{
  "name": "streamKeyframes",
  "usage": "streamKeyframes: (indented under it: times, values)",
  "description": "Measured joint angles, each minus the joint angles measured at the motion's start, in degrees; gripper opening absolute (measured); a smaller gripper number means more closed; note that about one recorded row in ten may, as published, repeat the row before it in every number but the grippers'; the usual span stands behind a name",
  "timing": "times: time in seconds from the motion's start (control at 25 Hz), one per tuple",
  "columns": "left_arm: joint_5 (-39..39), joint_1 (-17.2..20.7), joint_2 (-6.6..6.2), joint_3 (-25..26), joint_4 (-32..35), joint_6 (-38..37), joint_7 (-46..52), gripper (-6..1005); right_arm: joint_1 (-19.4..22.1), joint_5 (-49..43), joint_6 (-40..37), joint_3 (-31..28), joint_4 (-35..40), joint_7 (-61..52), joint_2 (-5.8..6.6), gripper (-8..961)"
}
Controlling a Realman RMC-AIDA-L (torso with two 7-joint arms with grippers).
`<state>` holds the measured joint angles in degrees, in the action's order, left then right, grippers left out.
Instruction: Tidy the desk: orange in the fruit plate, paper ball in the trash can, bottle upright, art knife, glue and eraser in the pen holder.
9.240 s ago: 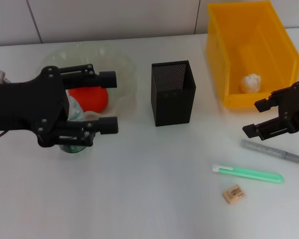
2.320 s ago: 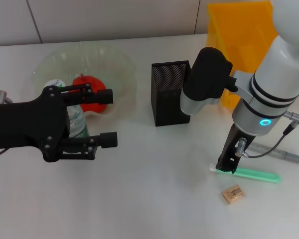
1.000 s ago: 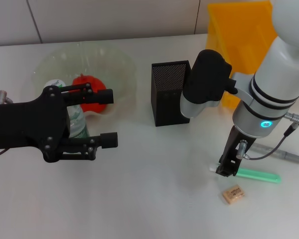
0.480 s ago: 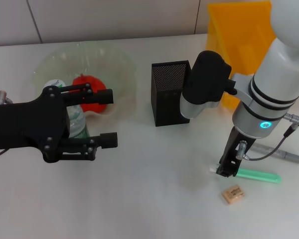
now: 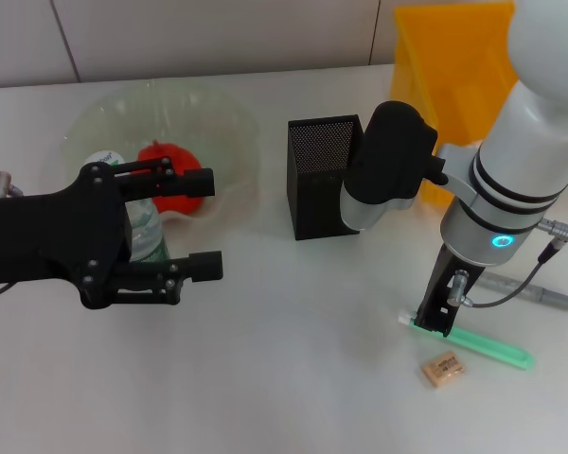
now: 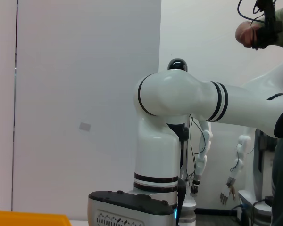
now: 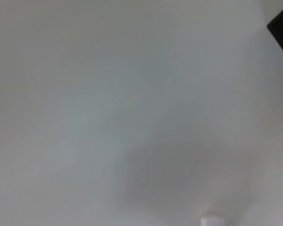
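Two grippers: my right gripper (image 5: 432, 323) is down on the white end of the green knife (image 5: 483, 342), fingers closed on it, eraser (image 5: 442, 368) just beside. My left gripper (image 5: 204, 225) hangs wide open over bare tabletop (image 5: 293, 359) by the bottle (image 5: 142, 236); the pen holder (image 5: 327, 175) stands behind.

From the head we look steeply down on the desk (image 5: 293, 378); our left wrist camera faces level across the room at the right arm's white joints; our right wrist camera presses close to bare desk
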<state>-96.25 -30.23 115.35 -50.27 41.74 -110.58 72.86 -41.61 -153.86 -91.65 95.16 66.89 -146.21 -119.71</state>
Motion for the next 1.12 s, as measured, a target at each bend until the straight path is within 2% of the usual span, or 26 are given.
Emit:
streamKeyframes:
  times: [0.24, 0.56, 0.88, 1.12]
  values:
    - [0.0, 0.1, -0.12, 0.1, 0.0, 0.0, 0.0, 787, -0.1, 0.0, 0.2, 0.0, 0.0, -0.3, 0.00, 40]
    - [0.0, 0.1, -0.13, 0.2, 0.0, 0.0, -0.4, 787, 0.2, 0.0, 0.0, -0.6, 2.3, -0.9, 0.17, 45]
    - [0.0, 0.2, -0.13, 0.4, 0.0, 0.0, -0.6, 787, 2.2, -0.3, -2.6, -3.4, 10.7, -1.8, 0.38, 51]
    - [0.0, 0.3, -0.09, 0.7, 0.0, -0.1, -0.7, 787, 4.8, -2.8, -5.4, -7.1, 21.4, -2.0, 0.37, 55]
